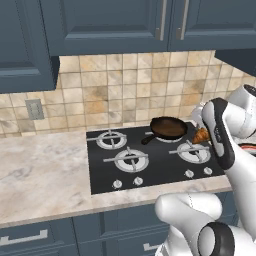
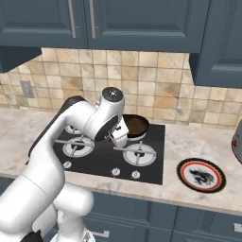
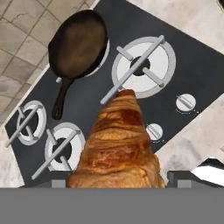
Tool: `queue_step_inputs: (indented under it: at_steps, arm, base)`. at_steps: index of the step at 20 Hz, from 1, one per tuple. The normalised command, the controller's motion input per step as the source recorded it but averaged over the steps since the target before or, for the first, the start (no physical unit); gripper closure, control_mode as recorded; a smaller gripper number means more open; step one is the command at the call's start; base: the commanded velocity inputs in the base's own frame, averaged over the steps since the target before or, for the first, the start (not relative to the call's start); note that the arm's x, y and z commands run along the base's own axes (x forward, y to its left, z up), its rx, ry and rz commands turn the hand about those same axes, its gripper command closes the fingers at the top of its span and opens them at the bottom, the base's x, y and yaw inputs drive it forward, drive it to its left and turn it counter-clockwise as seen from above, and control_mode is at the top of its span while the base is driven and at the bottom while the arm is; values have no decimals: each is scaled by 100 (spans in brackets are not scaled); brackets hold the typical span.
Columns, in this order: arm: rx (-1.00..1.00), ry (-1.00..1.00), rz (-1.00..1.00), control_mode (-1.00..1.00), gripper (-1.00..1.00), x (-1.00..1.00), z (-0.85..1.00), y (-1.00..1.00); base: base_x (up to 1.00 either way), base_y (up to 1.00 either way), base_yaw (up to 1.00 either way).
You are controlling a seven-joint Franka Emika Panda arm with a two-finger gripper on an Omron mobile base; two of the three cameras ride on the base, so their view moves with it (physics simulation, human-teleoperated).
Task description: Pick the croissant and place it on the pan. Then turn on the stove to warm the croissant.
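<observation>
Clearly the end effector [image 3: 117, 181] is closed on the croissant [image 3: 118, 144], which juts out from between the two dark fingertips [image 3: 175, 177] and hangs in the air above the stove [image 3: 192, 65]. In the hand view the golden, layered pastry runs straight ahead of the end effector, its tapered tip pointing at a silver-ringed burner [image 3: 142, 68] that lies directly beyond it. The pan [image 3: 78, 43] sits further ahead and off to the left of the end effector, resting on another burner at the stove's back, its short dark handle [image 3: 61, 98] reaching back toward the hand. The pan is empty and well apart from the croissant. Two small round silver knobs [image 3: 186, 103] lie just to the right of the pastry, below it on the black cooktop.

From the left base view, the croissant [image 1: 201, 135] shows as a small orange-brown lump beside the white arm, held just to the right of the pan [image 1: 169, 127]. In the right base view the wrist hides the grip; a red-rimmed plate [image 2: 201, 175] lies on the marble worktop [image 2: 189, 142], well off to the right of the end effector.
</observation>
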Motion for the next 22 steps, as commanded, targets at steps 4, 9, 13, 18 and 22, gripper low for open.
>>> queue_step_inputs:
  at_steps: [4,9,13,18,22]
  arm:
    - [0,3,9,-100,100,27,0,34]
    - [0,4,6,-100,100,39,0,20]
    - [0,3,9,-100,100,40,0,0]
    - [0,2,8,-100,100,42,0,0]
    - [0,0,7,-100,100,45,-1,0]
  base:
    - [0,0,0]
    - [0,0,0]
    - [0,0,0]
    - [0,0,0]
    - [0,0,0]
